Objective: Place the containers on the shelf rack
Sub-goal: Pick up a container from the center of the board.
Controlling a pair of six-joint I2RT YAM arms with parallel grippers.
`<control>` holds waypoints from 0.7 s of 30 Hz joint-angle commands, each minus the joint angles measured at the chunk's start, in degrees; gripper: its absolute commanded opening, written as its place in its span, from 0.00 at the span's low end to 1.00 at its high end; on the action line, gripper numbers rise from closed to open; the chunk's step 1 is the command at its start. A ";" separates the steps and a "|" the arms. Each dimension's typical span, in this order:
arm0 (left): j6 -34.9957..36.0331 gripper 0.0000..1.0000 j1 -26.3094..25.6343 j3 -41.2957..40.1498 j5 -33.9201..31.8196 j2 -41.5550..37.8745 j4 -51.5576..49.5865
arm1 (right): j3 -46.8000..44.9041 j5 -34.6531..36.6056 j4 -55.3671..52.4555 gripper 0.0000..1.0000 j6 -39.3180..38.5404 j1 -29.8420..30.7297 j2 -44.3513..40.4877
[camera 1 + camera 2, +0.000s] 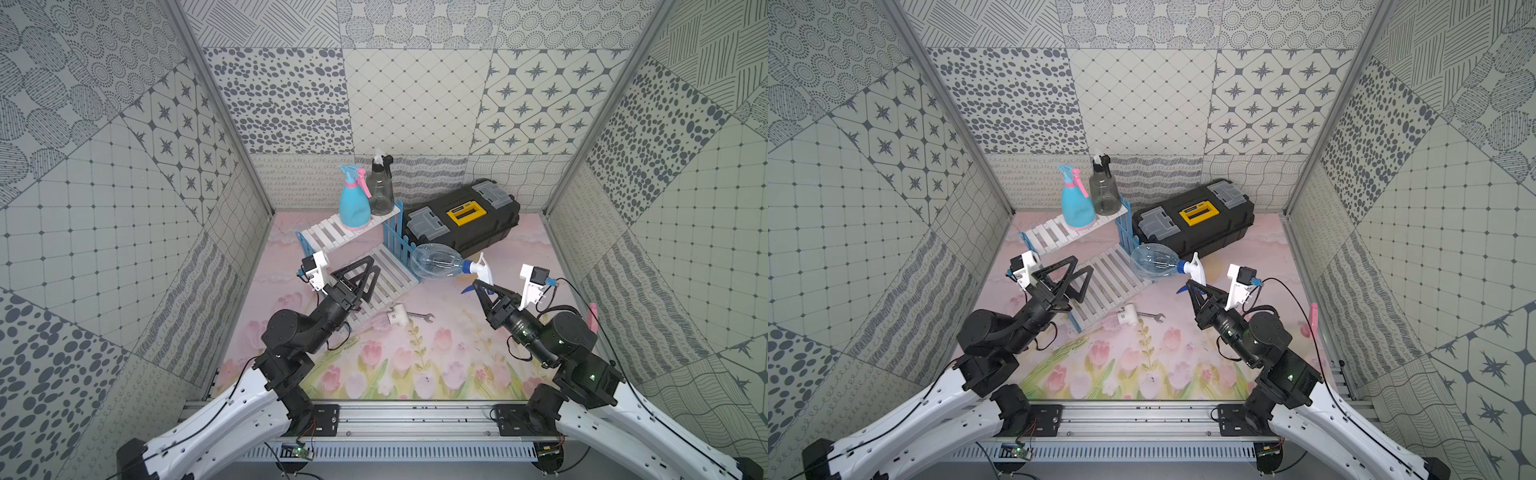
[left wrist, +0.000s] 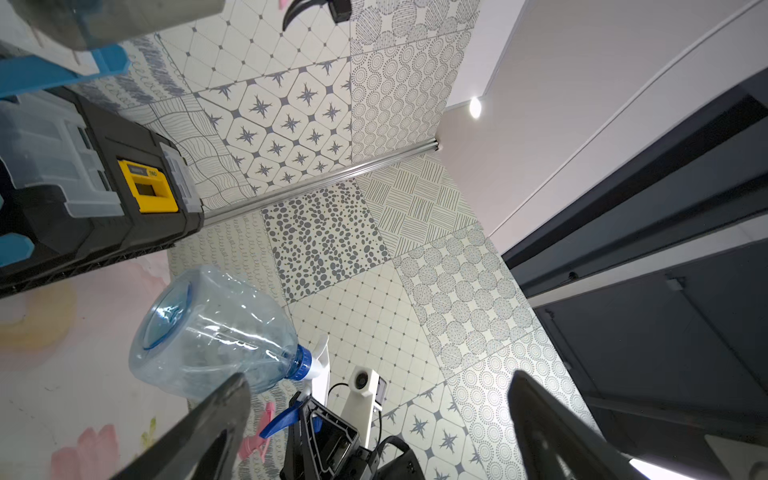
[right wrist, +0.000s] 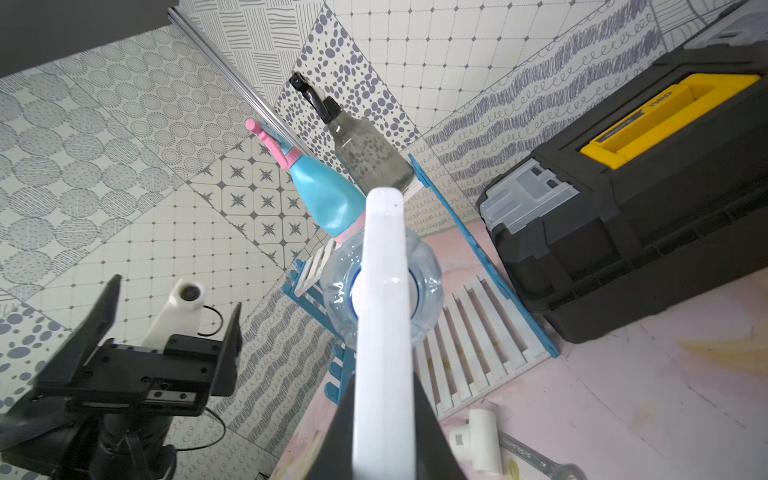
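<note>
The shelf rack (image 1: 328, 232) (image 1: 1050, 232) stands at the back, white slats between blue fence panels. On its upper shelf stand two containers, a light blue bottle (image 1: 353, 203) (image 3: 328, 195) and a smoky grey bottle (image 1: 380, 187) (image 3: 370, 158). A clear bottle (image 1: 436, 261) (image 1: 1154, 259) (image 2: 208, 332) hangs on its side by the rack's right panel. My right gripper (image 1: 482, 286) (image 3: 384, 386) is shut on its white spray head. Over the lower shelf, my left gripper (image 1: 373, 266) (image 1: 1082, 266) (image 2: 378, 376) is open and holds nothing.
A black toolbox (image 1: 461, 220) (image 3: 644, 208) with a yellow latch sits right of the rack. A white pipe fitting (image 1: 397, 318) (image 3: 478, 440) and a wrench (image 1: 422, 316) lie on the mat in front of the rack. A pink part (image 1: 593, 316) shows behind the right arm.
</note>
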 commanded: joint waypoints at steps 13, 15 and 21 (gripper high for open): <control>59.83 0.99 0.94 12.00 4.26 -5.46 -52.01 | 30.66 -4.21 -37.35 0.00 -20.41 0.05 28.71; 63.12 0.99 0.97 11.20 4.77 -5.91 -52.09 | 33.85 -3.19 -39.13 0.00 -22.19 0.38 32.83; 69.78 0.99 0.99 8.19 5.87 -5.20 -49.25 | 41.81 -1.19 -40.32 0.00 -27.25 0.71 43.52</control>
